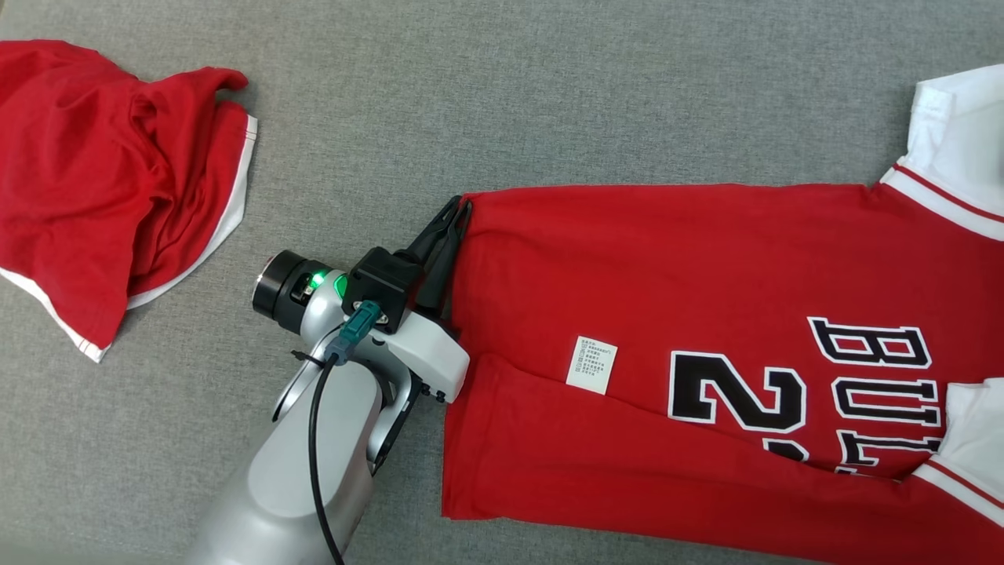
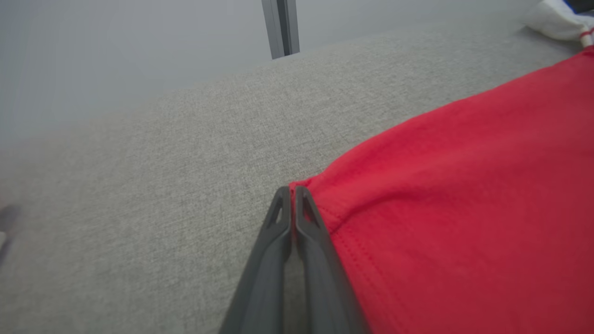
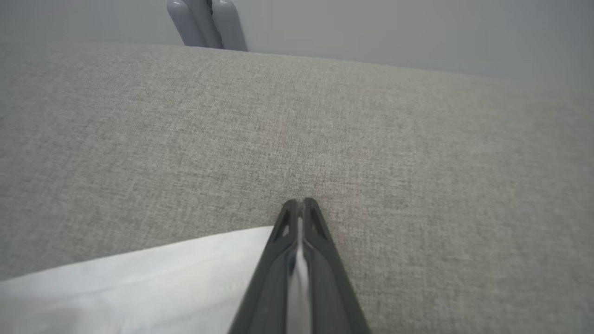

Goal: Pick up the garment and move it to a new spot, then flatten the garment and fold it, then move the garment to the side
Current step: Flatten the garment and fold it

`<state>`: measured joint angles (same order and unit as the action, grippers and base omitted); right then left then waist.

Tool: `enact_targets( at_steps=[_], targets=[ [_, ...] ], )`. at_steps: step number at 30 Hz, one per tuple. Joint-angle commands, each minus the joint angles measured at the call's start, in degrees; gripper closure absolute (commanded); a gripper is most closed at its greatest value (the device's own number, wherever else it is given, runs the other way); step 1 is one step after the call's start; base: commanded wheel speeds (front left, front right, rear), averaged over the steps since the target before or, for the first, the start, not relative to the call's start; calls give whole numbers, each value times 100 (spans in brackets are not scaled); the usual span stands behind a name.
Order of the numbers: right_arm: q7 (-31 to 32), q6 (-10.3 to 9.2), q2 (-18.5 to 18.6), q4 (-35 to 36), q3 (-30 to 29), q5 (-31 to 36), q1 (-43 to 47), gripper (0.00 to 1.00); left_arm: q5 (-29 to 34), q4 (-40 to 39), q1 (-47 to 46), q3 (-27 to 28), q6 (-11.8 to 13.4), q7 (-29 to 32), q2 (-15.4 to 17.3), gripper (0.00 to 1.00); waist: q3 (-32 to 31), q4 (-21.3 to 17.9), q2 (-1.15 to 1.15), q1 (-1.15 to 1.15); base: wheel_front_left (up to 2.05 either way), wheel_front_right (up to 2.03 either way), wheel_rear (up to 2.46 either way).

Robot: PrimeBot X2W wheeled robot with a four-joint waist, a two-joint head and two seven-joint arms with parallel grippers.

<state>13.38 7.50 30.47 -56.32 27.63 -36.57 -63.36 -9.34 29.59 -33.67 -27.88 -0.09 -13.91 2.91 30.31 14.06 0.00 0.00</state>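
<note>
The garment (image 1: 706, 259) is a red jersey with black and white lettering and white sleeves, lying with its near side folded over the front across the right half of the grey cloth surface. My left gripper (image 1: 461, 205) rests at the hem's far corner. In the left wrist view that gripper (image 2: 293, 189) is shut, with the red corner of the garment (image 2: 464, 208) pinched at its tips. My right gripper (image 3: 300, 200) is shut low on the surface, with a strip of the white sleeve (image 3: 139, 283) caught between its fingers.
A second red garment (image 1: 102, 180) with white trim lies crumpled at the far left. A white care label (image 1: 591, 364) lies on the jersey. Bare grey surface (image 1: 549, 94) stretches between the two garments. A grey post (image 2: 280, 28) stands beyond the far edge.
</note>
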Motion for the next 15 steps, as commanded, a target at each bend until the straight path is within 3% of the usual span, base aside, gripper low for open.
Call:
enact_targets(
  at_steps=[1, 15],
  targets=[
    [-48, -1, -4, -81, 105, -49, 59, 100, -35, 34, -116, -13, 35, -22, 15, 100, -8, -32, 0, 0, 0, 0, 0],
    [-1150, -1, 106, 315, 792, -405, -61, 100, -143, 174, -167, 24, 112, -42, 116, 100, -175, -270, 0, 0, 0, 0, 0]
  ],
)
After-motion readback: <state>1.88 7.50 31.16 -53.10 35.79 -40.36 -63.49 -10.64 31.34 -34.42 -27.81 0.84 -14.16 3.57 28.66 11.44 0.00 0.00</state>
